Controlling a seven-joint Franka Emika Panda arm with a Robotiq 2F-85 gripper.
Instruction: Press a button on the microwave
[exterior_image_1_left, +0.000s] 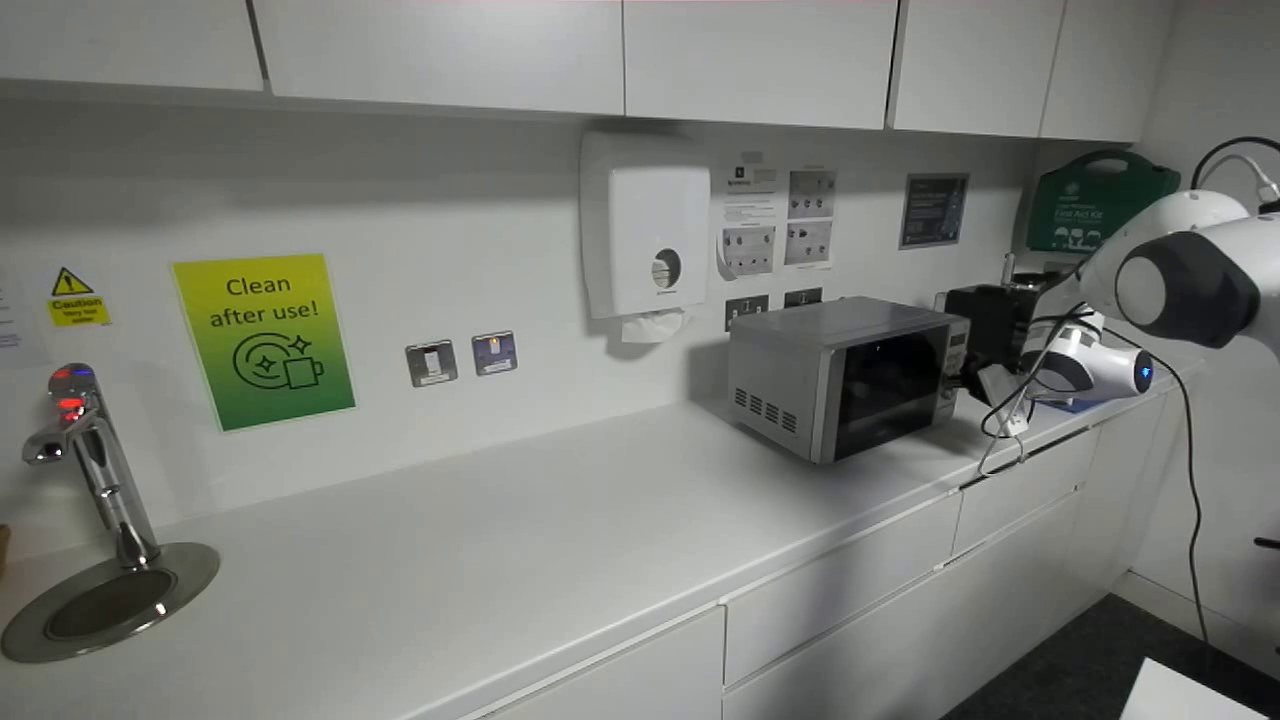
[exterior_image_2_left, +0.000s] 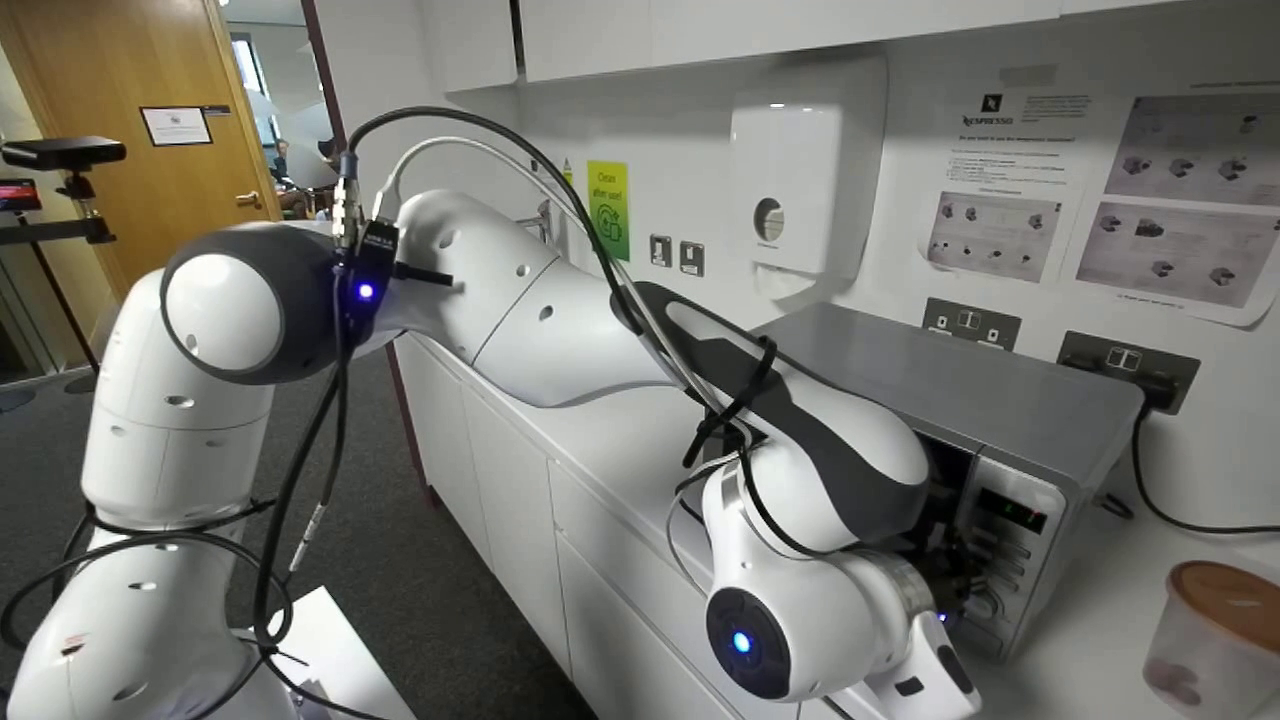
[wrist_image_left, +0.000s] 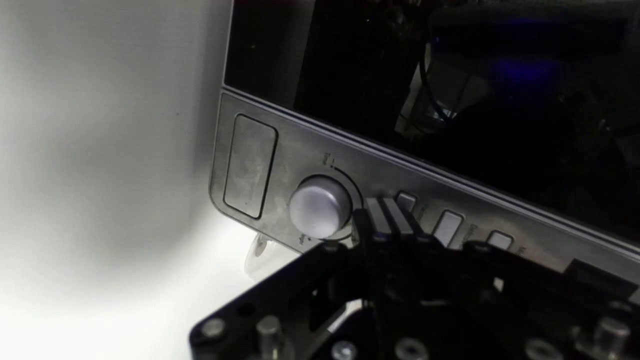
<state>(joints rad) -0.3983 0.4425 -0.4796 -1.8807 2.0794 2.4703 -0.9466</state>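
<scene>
The silver-grey microwave (exterior_image_1_left: 780, 390) stands on the counter with its dark glass door shut; it also shows in an exterior view (exterior_image_2_left: 980, 385). In the wrist view its control strip (wrist_image_left: 295, 145) runs slantwise below the door, with a round knob (wrist_image_left: 320, 207) and small buttons, among them a longer middle button (wrist_image_left: 447, 227). My gripper (wrist_image_left: 387, 215) is shut and empty. Its fingertips are in front of the strip, between the knob and the nearest small button (wrist_image_left: 406, 201), partly covering that button. I cannot tell whether they touch the panel. The gripper (exterior_image_2_left: 960, 580) is partly hidden behind the wrist.
A black appliance (exterior_image_1_left: 985, 325) stands beyond the microwave. A clear tub with an orange lid (exterior_image_2_left: 1225, 620) stands beside it. A white dispenser (exterior_image_1_left: 645, 230) hangs on the wall above the counter (exterior_image_1_left: 480, 560). Loose cables (exterior_image_1_left: 1010, 400) hang at the wrist.
</scene>
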